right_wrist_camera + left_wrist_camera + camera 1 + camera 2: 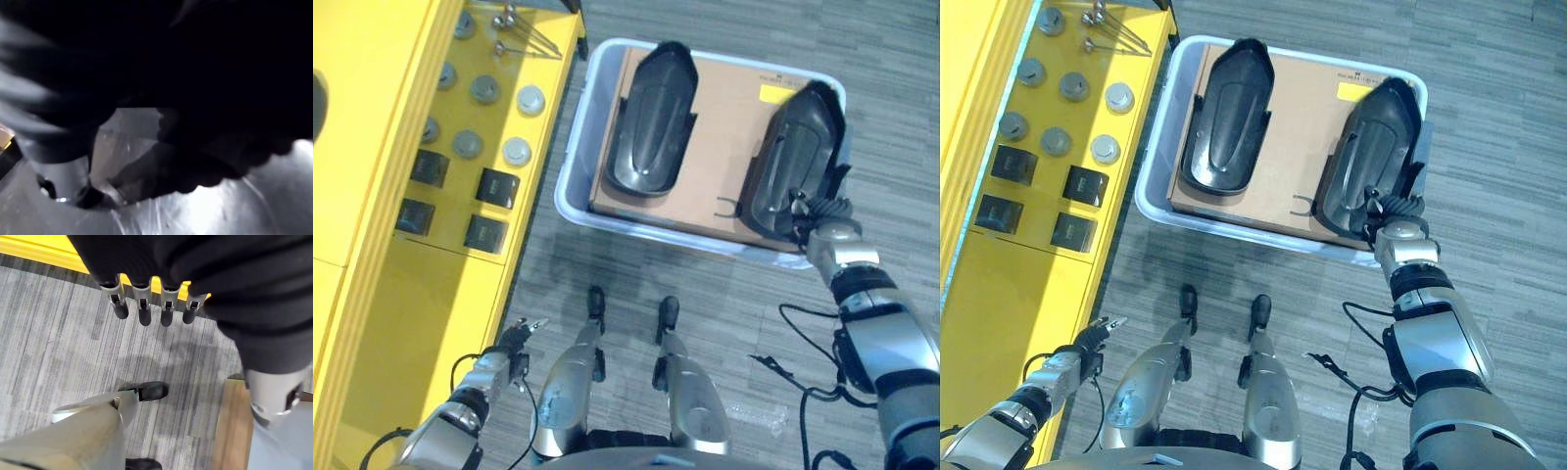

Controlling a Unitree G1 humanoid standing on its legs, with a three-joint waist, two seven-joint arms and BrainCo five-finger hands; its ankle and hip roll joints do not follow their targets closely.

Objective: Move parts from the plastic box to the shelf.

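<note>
A pale plastic box (570, 166) stands on a brown cardboard box, holding a brown cardboard carton (724, 127). Two long glossy black parts lie on the cardboard: one on the left (651, 117) and one on the right (793, 157). My right hand (824, 211) is at the near end of the right part, touching it, and that part's shiny surface (195, 205) shows very close in the right wrist view. My left hand (514, 340) hangs low beside the yellow shelf (431, 284), its fingers (142, 308) straight and holding nothing.
The yellow shelf runs along the left and carries several round grey parts (484, 90), several black square parts (497, 186) and some metal tools (524, 34) at its far end. Grey carpet floor (724, 294) lies between me and the box.
</note>
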